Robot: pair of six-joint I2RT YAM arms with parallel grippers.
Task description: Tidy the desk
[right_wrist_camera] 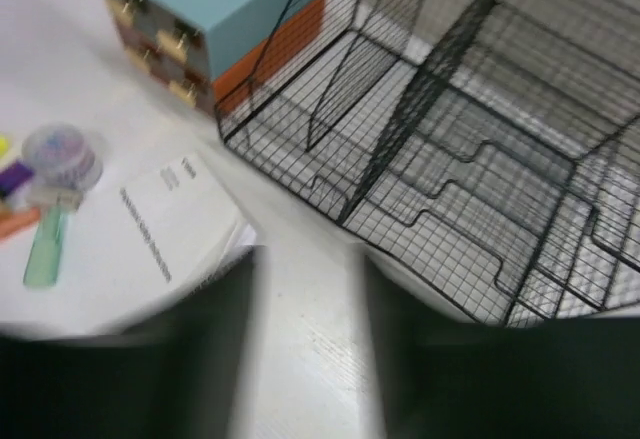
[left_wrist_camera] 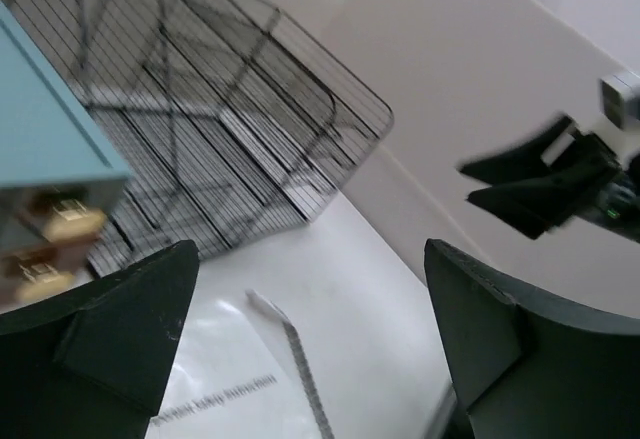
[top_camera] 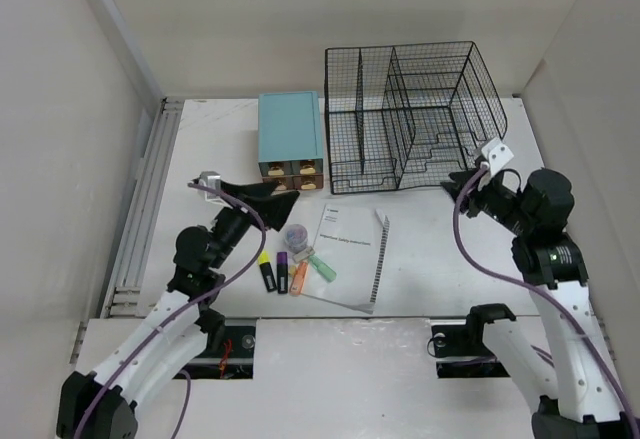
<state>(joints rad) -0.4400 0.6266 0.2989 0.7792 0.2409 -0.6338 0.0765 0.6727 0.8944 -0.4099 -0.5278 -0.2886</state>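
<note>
White desk [top_camera: 430, 249] fills the floor of a pale-walled enclosure, with a grey rail [top_camera: 140, 209] along its left edge and both arm bases at its near edge. Loose items sit left of centre on it: a spiral-bound booklet [top_camera: 350, 257] lying flat and askew, four highlighters [top_camera: 283, 271] fanned at its left side with the green one overlapping the cover, and a small round tub [top_camera: 297, 235] just beyond them. Storage stands at the far side: a teal drawer box [top_camera: 290, 129] right beside a black wire rack [top_camera: 415, 114]. Judgement: the clutter is unsorted and lies near these holders because that is where it should go. The left gripper [top_camera: 275, 196] hangs over the gap between the drawer fronts and the tub, jaws spread wide with nothing between them, pointing roughly level, well above the desk. The right gripper [top_camera: 468, 181] hovers off the rack's front right corner, jaws only narrowly parted and empty, likely standing by. Hard to make out: the drawer fronts are partly covered by the left gripper from above, the right wrist view is blurred at its own fingers, the booklet's print is too small to read, and the tub's contents are unclear.
</note>
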